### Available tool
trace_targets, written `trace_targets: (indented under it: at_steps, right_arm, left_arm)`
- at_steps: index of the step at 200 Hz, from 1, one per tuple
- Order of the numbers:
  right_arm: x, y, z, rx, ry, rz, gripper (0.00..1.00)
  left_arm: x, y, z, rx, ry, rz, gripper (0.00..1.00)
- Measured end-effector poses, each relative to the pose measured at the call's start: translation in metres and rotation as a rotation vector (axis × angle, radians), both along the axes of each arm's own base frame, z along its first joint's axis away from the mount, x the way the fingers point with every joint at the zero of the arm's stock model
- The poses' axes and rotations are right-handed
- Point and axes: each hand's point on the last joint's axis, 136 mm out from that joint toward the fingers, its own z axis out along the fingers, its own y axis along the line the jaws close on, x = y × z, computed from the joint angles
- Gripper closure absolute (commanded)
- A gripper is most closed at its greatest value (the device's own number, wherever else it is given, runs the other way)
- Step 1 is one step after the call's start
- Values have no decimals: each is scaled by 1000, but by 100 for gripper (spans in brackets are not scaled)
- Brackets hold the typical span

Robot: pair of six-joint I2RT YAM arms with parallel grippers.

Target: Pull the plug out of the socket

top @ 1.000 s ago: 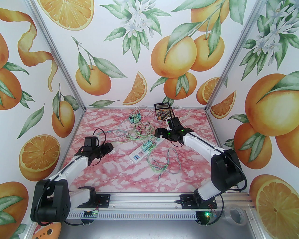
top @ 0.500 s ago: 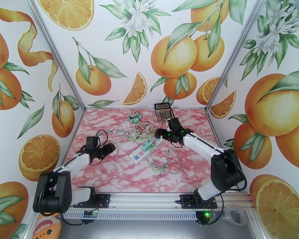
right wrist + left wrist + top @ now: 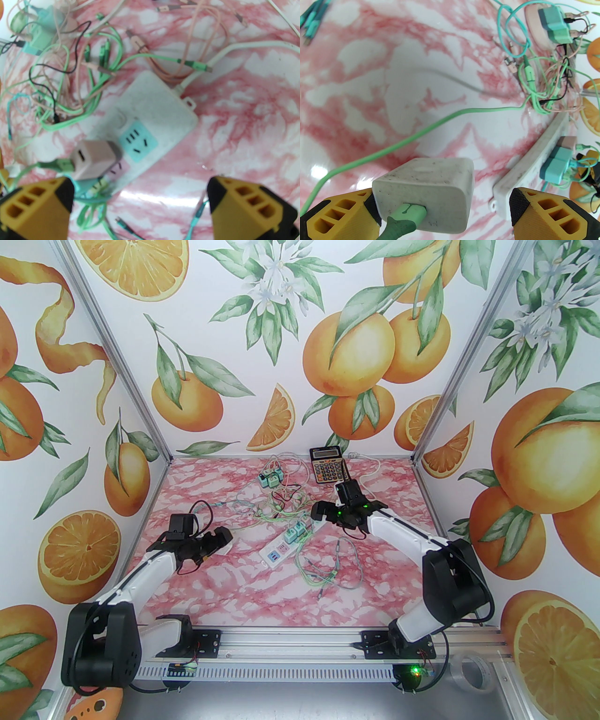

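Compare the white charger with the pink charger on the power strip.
White charger is unplugged, off the power strip; pink charger is plugged into it. White charger sits between the fingers of the open left gripper; pink charger is not between any fingers. Both hold a green cable.

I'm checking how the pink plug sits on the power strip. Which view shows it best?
The right wrist view: the pink plug sits close up on the power strip, green cable attached. The left wrist view shows it small; the top view, barely a speck.
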Motion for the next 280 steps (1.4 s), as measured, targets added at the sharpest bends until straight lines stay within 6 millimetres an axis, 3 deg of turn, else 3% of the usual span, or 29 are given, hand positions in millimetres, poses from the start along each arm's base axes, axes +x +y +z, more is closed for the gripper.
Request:
trace_targets:
  at_steps: [57,106,154,199,246,280]
  right_arm:
    - [-3,-1,5,8,-18,0,0]
    - [-8,-3,8,15,-27,-5,0]
    - [-9,-4,6,15,-25,-5,0]
    - [-9,-4,7,16,-26,-5,0]
    - [-9,-3,8,17,-29,-3,0]
    - [-8,-1,18,39,-62,5,0]
  left_arm:
    - [-17,9,11,53,8,22,0]
    - [-13,3,21,65,46,-17,0]
    - [-13,-29,13,48,104,-148,0]
    - [-8,-53,18,31,85,-236,0]
    - [11,-76,47,40,-6,-303,3]
    - [30,-113,62,77,-88,-426,11]
